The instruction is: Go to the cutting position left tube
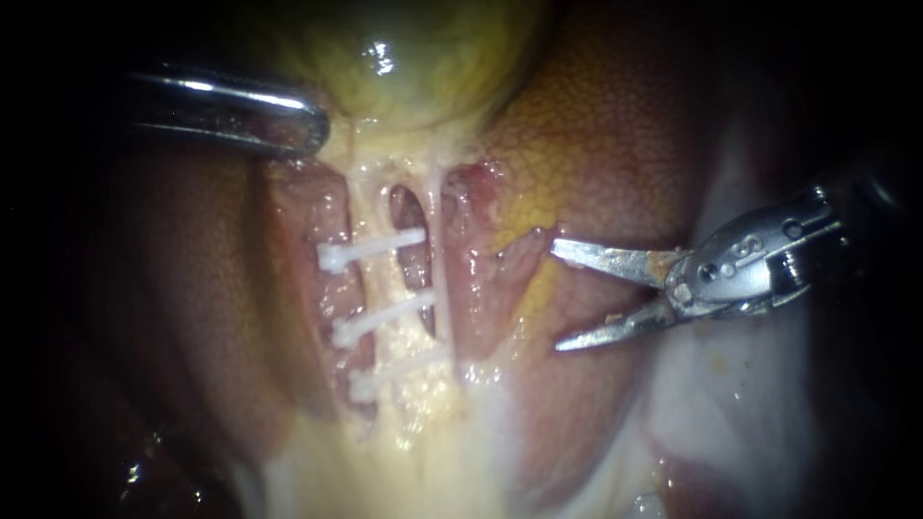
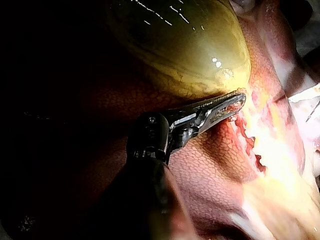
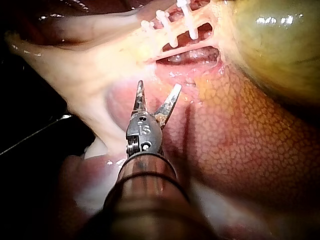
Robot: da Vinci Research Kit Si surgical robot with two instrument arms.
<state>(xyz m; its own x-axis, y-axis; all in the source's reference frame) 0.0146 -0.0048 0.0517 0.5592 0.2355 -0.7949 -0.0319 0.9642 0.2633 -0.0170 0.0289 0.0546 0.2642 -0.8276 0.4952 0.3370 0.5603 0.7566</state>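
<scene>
Three small white plastic clips lie in a row across the left tube. This tube is a pale yellow, rather wide strand that runs down from the yellow-green rounded gallbladder, and short bare pieces of it show between the clips. Just to the right of the clips there is a dark oval opening, and on the far side of that opening runs the thin pale right tube. Well to the right of the clips, over the mottled orange-brown liver, hangs the right instrument, a grey metal shaft that ends in two pointed blades. Its blades stand wide apart, hold nothing and point toward the clips, and a reddish fold of tissue lies between them and the clips. Above the clips, at the lower edge of the gallbladder, is the left instrument, of shiny steel with long toothed jaws. Its jaws are clamped on the gallbladder there.
</scene>
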